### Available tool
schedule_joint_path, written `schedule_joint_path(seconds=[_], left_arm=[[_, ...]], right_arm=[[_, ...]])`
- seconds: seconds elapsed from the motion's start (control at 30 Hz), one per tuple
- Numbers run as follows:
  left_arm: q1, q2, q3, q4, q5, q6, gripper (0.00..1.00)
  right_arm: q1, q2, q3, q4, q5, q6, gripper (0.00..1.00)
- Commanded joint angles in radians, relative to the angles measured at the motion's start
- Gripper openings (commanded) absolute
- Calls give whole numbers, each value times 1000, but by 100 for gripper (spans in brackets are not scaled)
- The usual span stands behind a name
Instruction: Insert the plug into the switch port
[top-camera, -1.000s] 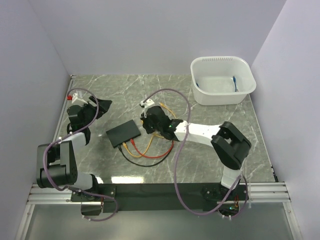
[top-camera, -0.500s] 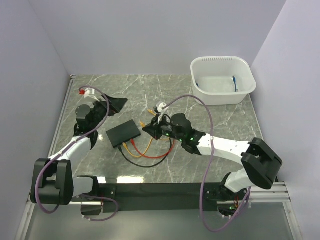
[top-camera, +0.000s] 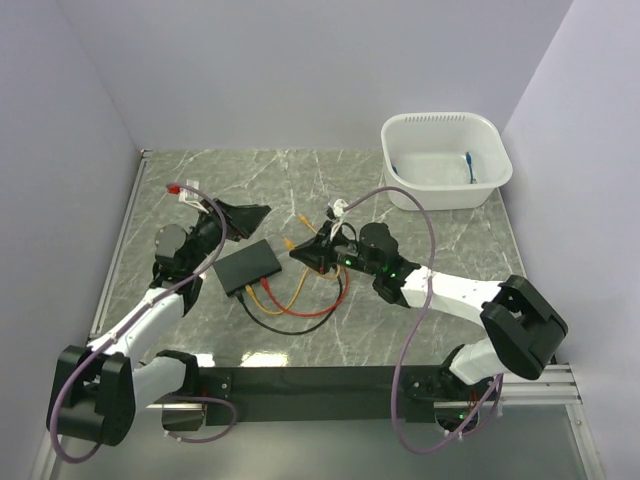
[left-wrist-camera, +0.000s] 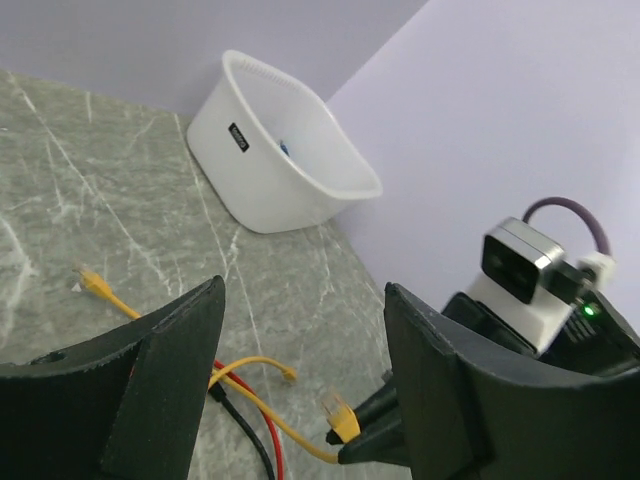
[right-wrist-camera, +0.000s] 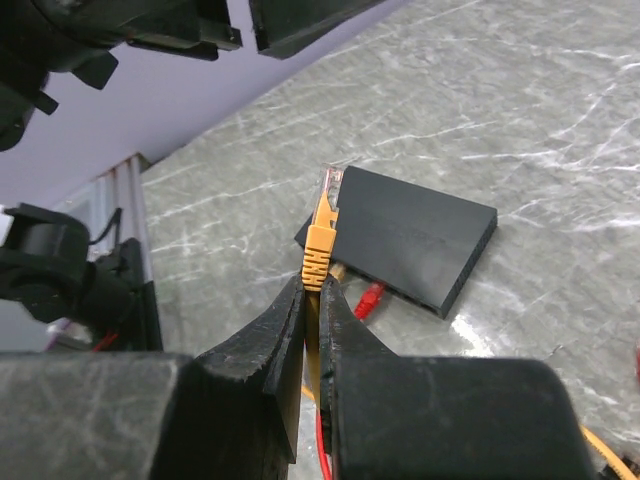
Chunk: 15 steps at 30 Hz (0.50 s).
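Pinching plug (right-wrist-camera: 320, 228), right fingers (right-wrist-camera: 255, 350); overhead view unclear

Even bright light, soft shadows, blurred foregrounds.

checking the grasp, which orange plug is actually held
The orange plug pinched in the right gripper, raised off the table. One other orange plug sits in the black switch box; the rest lie loose on the table, held by nothing.

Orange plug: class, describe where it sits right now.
In the right wrist view, the orange plug is pinched in the right hand at centre frame, its tip near a corner of the black switch box, not inserted.
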<state>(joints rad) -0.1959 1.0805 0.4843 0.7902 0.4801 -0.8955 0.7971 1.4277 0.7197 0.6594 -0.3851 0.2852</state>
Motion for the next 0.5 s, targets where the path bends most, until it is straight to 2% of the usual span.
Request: schedule_joint_path(seconds=[0.0, 0.07, 0.17, 0.2, 0.23, 0.3, 0.47], left_arm=[[-16, -45, -13, 40, 22, -5, 70], [-19, -73, -18, 20, 17, 0, 71], [-20, -120, -24, -18, -15, 23, 71], [-20, -131, -26, -43, -26, 29, 71], [-22, -149, -29, -52, -32, 35, 72], [-22, -162, -33, -68, -43, 47, 72], [-22, -162, -39, -74, -31, 52, 71]], right_arm=[[-38, -24, -25, 155, -124, 71, 0], [-38, -39, -26, 143, -109, 65, 0], [43, -72, 23, -51, 180, -70, 0], [72, -78, 33, -82, 354, -105, 0], [130, -75, 43, -125, 447, -171, 0], [171, -63, 67, -145, 629, -221, 0], [253, -52, 73, -135, 839, -309, 0]])
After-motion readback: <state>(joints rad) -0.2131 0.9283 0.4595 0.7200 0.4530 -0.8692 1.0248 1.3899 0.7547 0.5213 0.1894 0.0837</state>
